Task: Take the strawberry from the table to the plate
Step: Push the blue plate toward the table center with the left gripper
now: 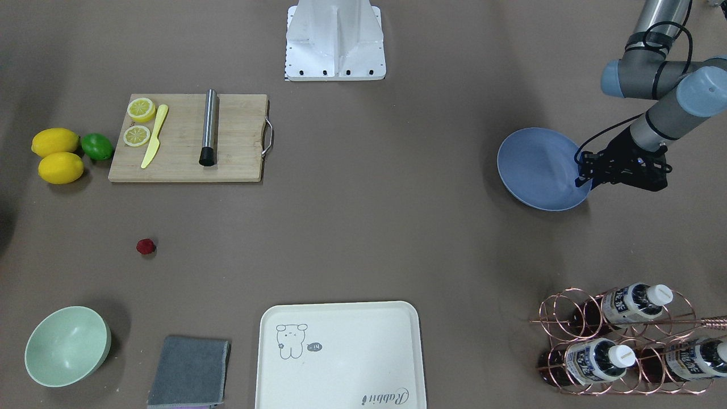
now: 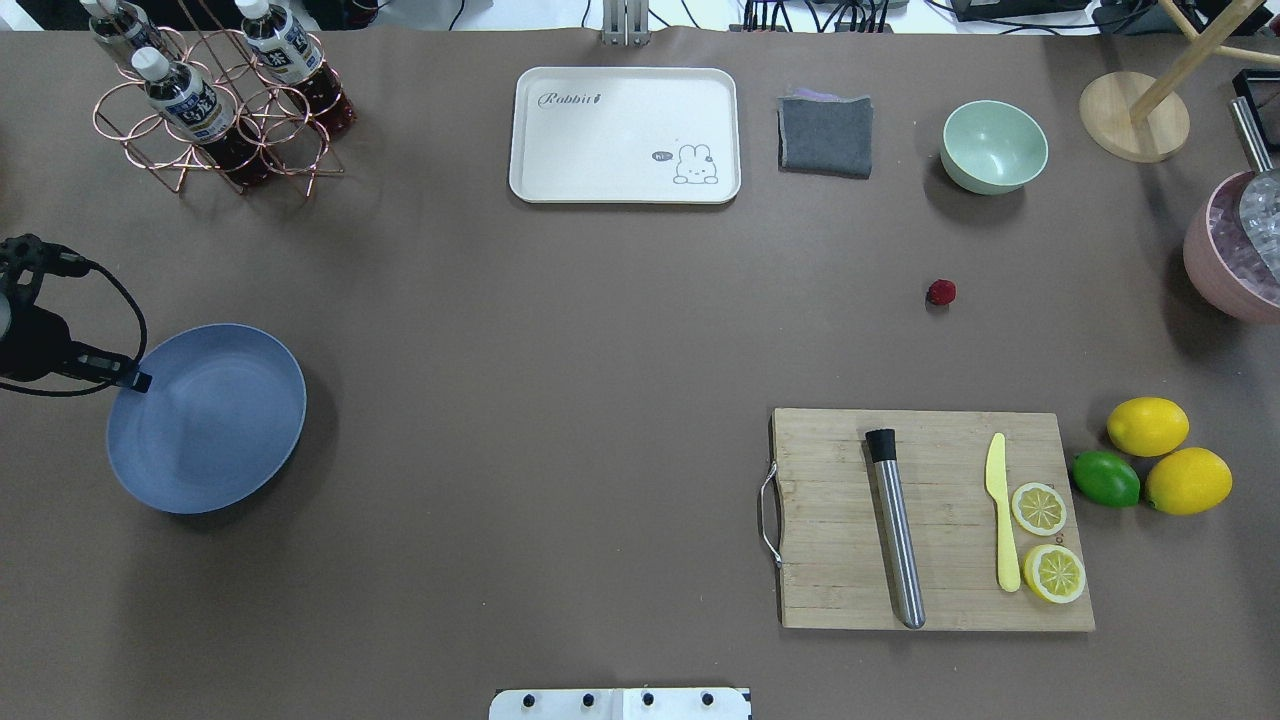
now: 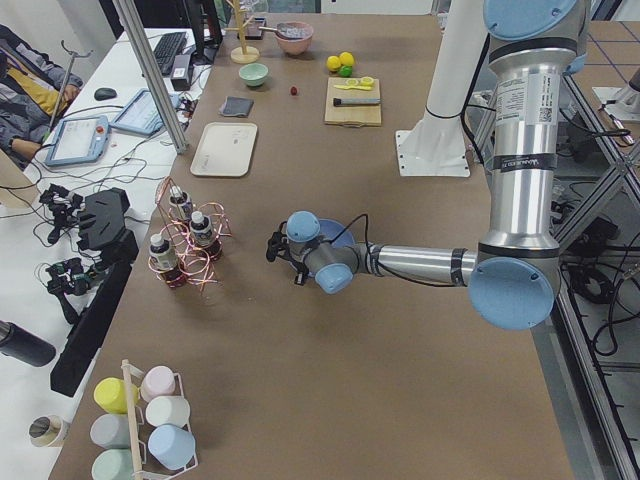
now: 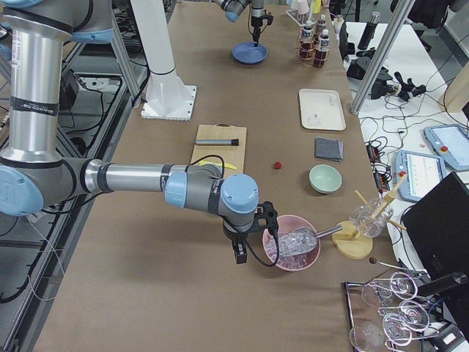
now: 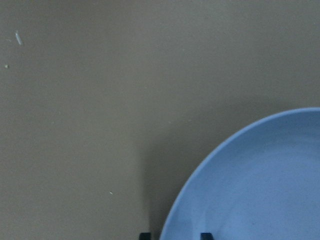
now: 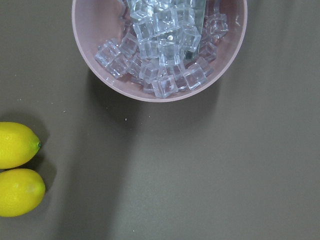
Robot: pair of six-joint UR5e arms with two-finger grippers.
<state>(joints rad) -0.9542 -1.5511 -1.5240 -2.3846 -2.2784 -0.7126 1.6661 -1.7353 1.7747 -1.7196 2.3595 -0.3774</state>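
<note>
The strawberry (image 2: 941, 292), small and dark red, lies alone on the brown table (image 2: 560, 330) between the mint bowl and the cutting board; it also shows as the red berry (image 1: 146, 246) in the front view. The blue-grey plate (image 2: 210, 420) sits far off on the left side with nothing in it. My left gripper (image 2: 135, 378) is at its outer rim; in the left wrist view its tips straddle the plate rim (image 5: 210, 165) closely, still closing on it. My right gripper (image 4: 238, 253) hangs beside a pink ice bowl, and I cannot tell whether it is open or shut.
A cutting board (image 2: 930, 520) carries a steel muddler, a yellow knife and lemon halves. Two lemons (image 2: 1165, 455) and a lime (image 2: 1105, 478) lie right of it. A mint bowl (image 2: 994, 146), grey cloth (image 2: 825, 135), cream tray (image 2: 625, 135), bottle rack (image 2: 215, 100) and pink ice bowl (image 2: 1230, 250) line the far and right edges.
</note>
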